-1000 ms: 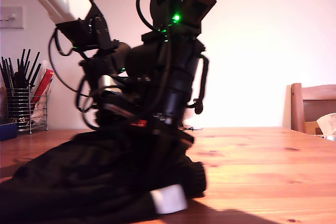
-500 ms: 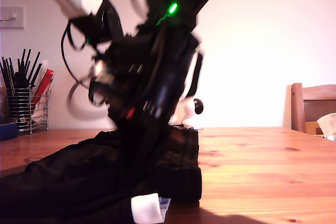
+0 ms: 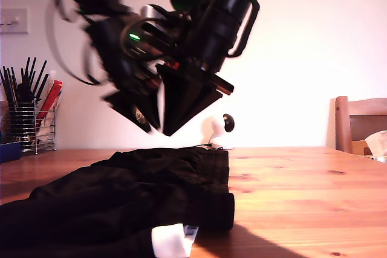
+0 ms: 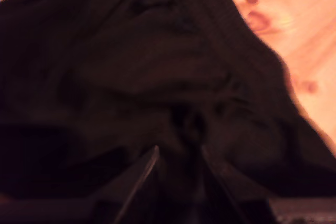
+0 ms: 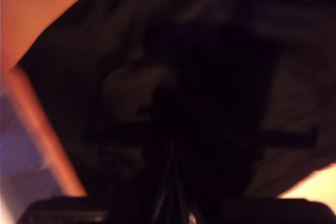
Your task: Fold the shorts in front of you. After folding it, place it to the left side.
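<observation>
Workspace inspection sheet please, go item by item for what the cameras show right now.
Surface: wooden table, bare toward the exterior view's right.
Job's things: shorts lying in a heap on the table, white trim at the front edge.
Clutter: wire holder of dark utensils at the exterior view's left.
Grippers: both arms raised above the shorts, blurred; my first gripper holds nothing, fingers parted; my second gripper too dark to judge.
Cables: black loops hanging off the arms.
Surroundings: wooden chair, wall switch.
</observation>
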